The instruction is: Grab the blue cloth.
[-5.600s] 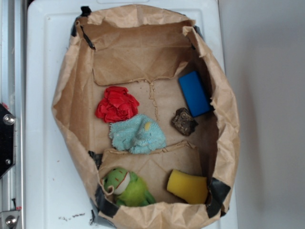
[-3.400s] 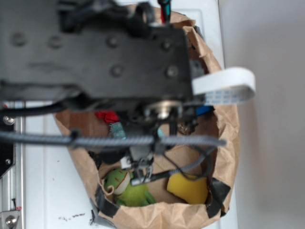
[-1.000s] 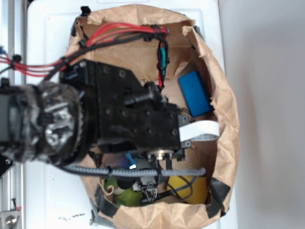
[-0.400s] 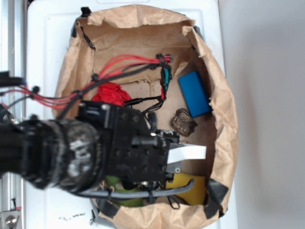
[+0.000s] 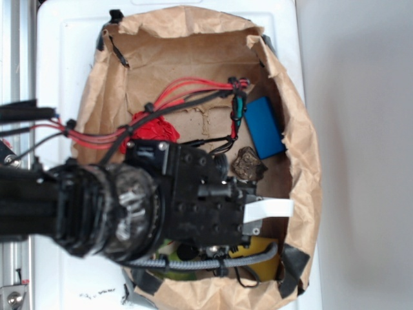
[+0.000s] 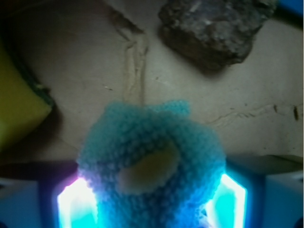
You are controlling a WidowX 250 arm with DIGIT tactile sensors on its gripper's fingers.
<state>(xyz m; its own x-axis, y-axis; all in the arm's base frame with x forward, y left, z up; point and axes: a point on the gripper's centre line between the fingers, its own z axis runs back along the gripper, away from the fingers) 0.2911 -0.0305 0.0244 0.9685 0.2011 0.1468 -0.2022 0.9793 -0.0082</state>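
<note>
The blue cloth (image 6: 152,161), fuzzy teal with a yellow spot, is bunched into a lump between the two fingers (image 6: 71,204) in the wrist view. My gripper (image 6: 151,204) is shut on it, one finger pressing each side. Brown paper floor shows beyond the cloth. In the exterior view the black arm and wrist (image 5: 200,203) cover the middle of the paper bag, hiding both the cloth and the fingers.
A brown rock (image 6: 213,28) (image 5: 248,165) lies just ahead of the cloth. There is a yellow sponge (image 6: 19,104) (image 5: 258,248) to one side, a deep-blue block (image 5: 263,126) and a red cloth (image 5: 155,128). Tall crumpled bag walls (image 5: 303,148) ring everything.
The cloth lay flat beside the red cloth; the arm came in over the bag and covers that spot. Since 0.4 s ago the wrist has shifted slightly right.
</note>
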